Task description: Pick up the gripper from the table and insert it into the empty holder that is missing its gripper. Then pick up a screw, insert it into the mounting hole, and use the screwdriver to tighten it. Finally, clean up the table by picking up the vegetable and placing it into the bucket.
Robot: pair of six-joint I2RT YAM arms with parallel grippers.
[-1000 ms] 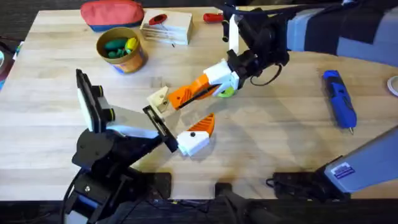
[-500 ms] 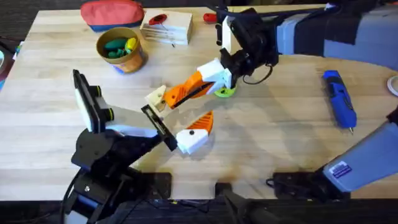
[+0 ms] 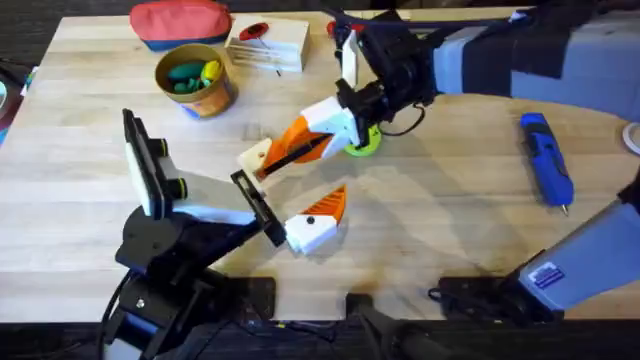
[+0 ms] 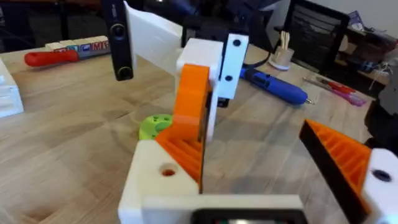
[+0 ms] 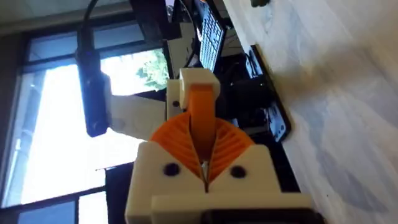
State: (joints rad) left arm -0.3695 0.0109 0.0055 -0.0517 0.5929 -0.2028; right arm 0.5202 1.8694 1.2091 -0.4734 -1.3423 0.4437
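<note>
Right arm reaching across centre — orange block at the holder.
Right gripper (image 3: 272,158), fingers clamped on the orange block (image 4: 189,102), presses it against the left arm's white holder (image 3: 256,156); left gripper (image 3: 292,188) spread wide, tilted low over the table (image 3: 450,215).

- A small orange ribbed plastic gripper pad (image 3: 292,139) is pinched between the right arm's orange-padded fingers, touching a plain white wedge-shaped holder (image 3: 256,157).
- A bright blue pen-shaped powered screwdriver (image 3: 545,159) lies flat at the table's right side.
- A small round yellow-orange bucket (image 3: 205,95) stands upright at the far left, holding green and yellow vegetables (image 3: 185,73).
</note>
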